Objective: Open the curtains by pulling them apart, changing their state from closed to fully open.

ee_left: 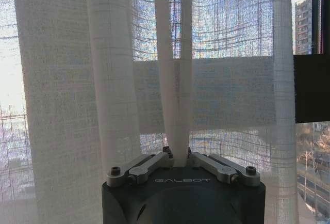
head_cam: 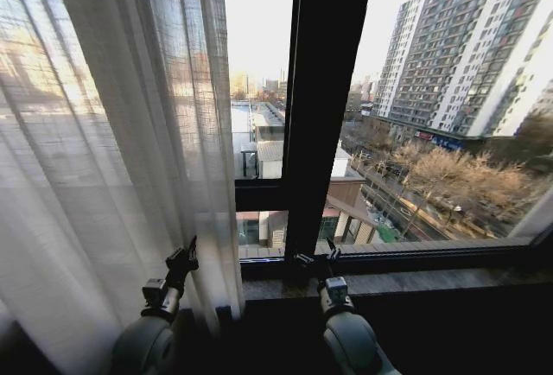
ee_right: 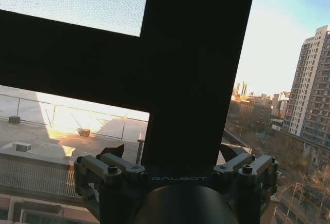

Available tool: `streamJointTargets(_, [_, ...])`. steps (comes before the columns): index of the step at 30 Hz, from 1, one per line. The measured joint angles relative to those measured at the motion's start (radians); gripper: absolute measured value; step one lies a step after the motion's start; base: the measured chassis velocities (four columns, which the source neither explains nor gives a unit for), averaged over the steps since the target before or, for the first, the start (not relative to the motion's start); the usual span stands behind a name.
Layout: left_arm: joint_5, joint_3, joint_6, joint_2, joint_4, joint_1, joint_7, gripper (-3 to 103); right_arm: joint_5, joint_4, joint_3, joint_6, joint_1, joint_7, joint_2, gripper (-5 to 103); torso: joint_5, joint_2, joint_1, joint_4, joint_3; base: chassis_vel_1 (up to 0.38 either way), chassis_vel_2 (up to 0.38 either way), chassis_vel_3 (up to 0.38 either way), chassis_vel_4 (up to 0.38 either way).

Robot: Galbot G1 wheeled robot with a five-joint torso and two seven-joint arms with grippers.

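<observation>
Curtains [head_cam: 112, 159] bunched left, left hand [ee_left: 177, 158] pinching a pleat — clear at its wrist, right hand [head_cam: 318, 260] spread by the window frame [head_cam: 328, 90]

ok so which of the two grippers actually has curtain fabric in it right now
The left gripper: it is shut on a pinched fold of the curtain, partway up the panel. The right gripper is open in front of the dark window frame, holding nothing.

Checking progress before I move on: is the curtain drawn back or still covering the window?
Partly drawn back. The curtain covers the window's left side; the left pincer pinches a fold; the frame and right panes are bare.
</observation>
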Motion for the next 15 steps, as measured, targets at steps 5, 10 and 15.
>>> streamJointTargets(5, [-0.002,-0.009,0.001,0.000,-0.012,0.011,0.002,0,-0.025,-0.001,-0.005,0.002,0.000,-0.010,-0.001,100,0.0000,0.000,0.000,0.0001,0.000,0.000,0.000,0.000,0.000])
streamJointTargets(10, [-0.002,-0.011,0.002,-0.002,-0.023,0.019,0.003,0,-0.032,-0.001,-0.010,0.010,-0.005,-0.010,-0.006,100,0.0000,0.000,0.000,0.0000,0.000,0.000,0.000,0.000,0.000])
streamJointTargets(15, [-0.002,-0.011,0.002,-0.003,-0.036,0.026,0.005,0,-0.041,0.002,-0.014,0.013,-0.011,-0.010,-0.008,100,0.0001,0.000,0.000,-0.0002,0.000,0.032,0.030,-0.054,-0.038])
